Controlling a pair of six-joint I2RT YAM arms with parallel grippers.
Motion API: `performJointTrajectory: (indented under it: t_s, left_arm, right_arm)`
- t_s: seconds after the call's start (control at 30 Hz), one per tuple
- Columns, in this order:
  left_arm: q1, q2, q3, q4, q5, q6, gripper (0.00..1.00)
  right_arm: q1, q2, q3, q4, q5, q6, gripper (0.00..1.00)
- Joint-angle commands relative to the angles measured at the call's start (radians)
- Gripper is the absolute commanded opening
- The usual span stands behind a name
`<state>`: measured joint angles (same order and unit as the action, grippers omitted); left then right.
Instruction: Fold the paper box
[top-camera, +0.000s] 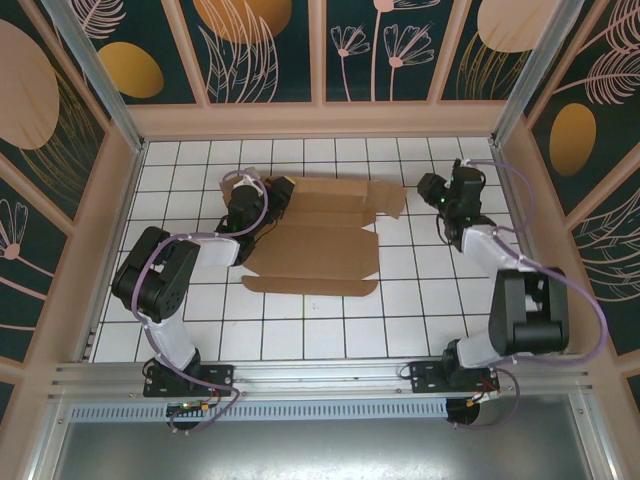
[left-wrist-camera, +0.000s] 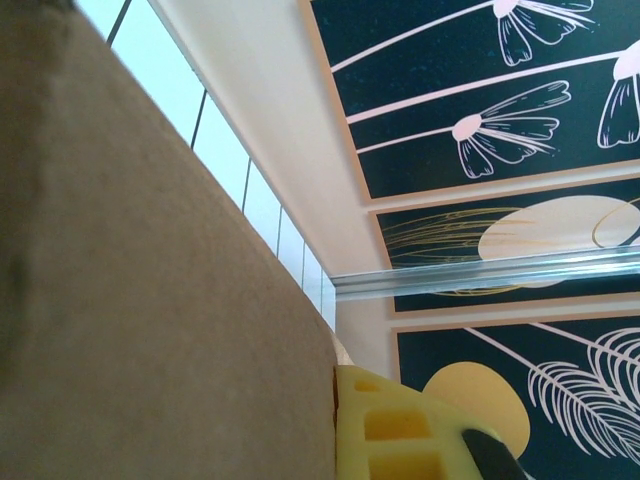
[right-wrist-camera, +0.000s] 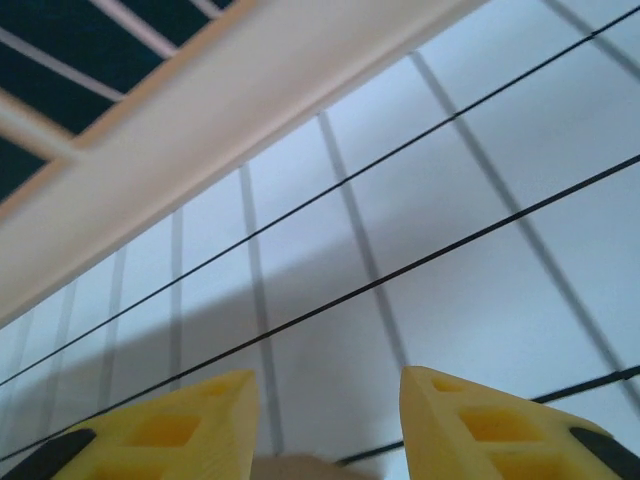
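The paper box (top-camera: 318, 243) is a brown die-cut cardboard sheet lying mostly flat on the white tiled floor. Its left end is raised at my left gripper (top-camera: 270, 197). In the left wrist view the cardboard (left-wrist-camera: 150, 300) covers the left half, and one yellow finger (left-wrist-camera: 400, 430) presses against its edge. The other finger is hidden behind the sheet, so the left gripper (left-wrist-camera: 336, 400) looks shut on that flap. My right gripper (top-camera: 432, 192) hovers just right of the sheet's right flap (top-camera: 393, 198). It stands open (right-wrist-camera: 330, 390) over bare tile, with nothing between its fingers.
Low beige walls (top-camera: 320, 120) with dark floral panels enclose the tiled floor (top-camera: 430, 290). An aluminium post (left-wrist-camera: 480, 270) runs across the left wrist view. A blurred brown edge (right-wrist-camera: 290, 468) shows at the bottom of the right wrist view, between the fingers.
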<state>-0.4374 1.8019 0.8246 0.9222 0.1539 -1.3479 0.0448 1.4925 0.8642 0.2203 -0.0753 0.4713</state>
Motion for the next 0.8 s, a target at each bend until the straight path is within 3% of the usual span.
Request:
performJointTrajectory:
  t_s: [0.0, 0.1, 0.2, 0.47, 0.53, 0.63, 0.7, 0.77]
  left_arm:
    - [0.005, 0.019, 0.008, -0.031, 0.022, 0.021, 0.0]
    - [0.005, 0.013, 0.014, -0.042, 0.023, 0.024, 0.0]
    - [0.006, 0.012, 0.028, -0.078, 0.024, 0.034, 0.0]
    - [0.014, 0.037, 0.056, -0.106, 0.046, 0.023, 0.0]
    - [0.014, 0.038, 0.059, -0.112, 0.049, 0.02, 0.0]
    - [0.015, 0.04, 0.062, -0.126, 0.053, 0.02, 0.0]
    - [0.016, 0.041, 0.066, -0.135, 0.058, 0.022, 0.0]
    - [0.017, 0.043, 0.07, -0.145, 0.059, 0.023, 0.0]
  right_arm:
    - [-0.019, 0.117, 0.11, -0.075, 0.029, -0.076, 0.39]
    - [-0.008, 0.175, 0.159, -0.078, -0.031, -0.162, 0.36]
    - [0.007, 0.134, 0.14, -0.035, -0.086, -0.212, 0.36]
    - [0.009, 0.211, 0.163, -0.074, -0.364, -0.303, 0.34]
    - [0.013, 0.226, 0.151, -0.059, -0.377, -0.292, 0.33]
    - [0.016, 0.206, 0.126, -0.052, -0.253, -0.316, 0.33]
    - [0.014, 0.165, 0.065, 0.026, -0.275, -0.402, 0.32]
    - [0.033, 0.107, -0.007, 0.09, -0.222, -0.518, 0.31]
